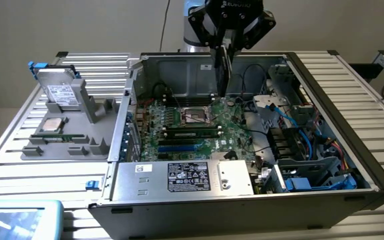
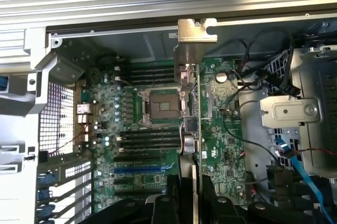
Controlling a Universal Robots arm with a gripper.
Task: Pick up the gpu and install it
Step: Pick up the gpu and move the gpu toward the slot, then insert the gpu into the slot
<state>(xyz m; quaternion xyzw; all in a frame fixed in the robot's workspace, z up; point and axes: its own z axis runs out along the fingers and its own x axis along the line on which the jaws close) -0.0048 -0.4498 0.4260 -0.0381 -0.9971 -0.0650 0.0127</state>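
Exterior view is showing the gripper (image 1: 224, 46), its fingers clamping the gpu (image 1: 221, 75), which is hanging upright (thin, dark, edge-on) over the motherboard (image 1: 178, 131), inside the open case (image 1: 377, 167) and apart from its side walls. Wrist view is adding a silver bracket (image 2: 197, 33) at the card's end away from the fingers.

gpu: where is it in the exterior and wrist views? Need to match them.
Exterior view: gpu, a thin dark card with a silver bracket, hangs edge-on at upper centre over the open computer case.
Wrist view: edge-on, held between the black fingers, beside the square silver CPU socket.
Shared landmark: that CPU socket.
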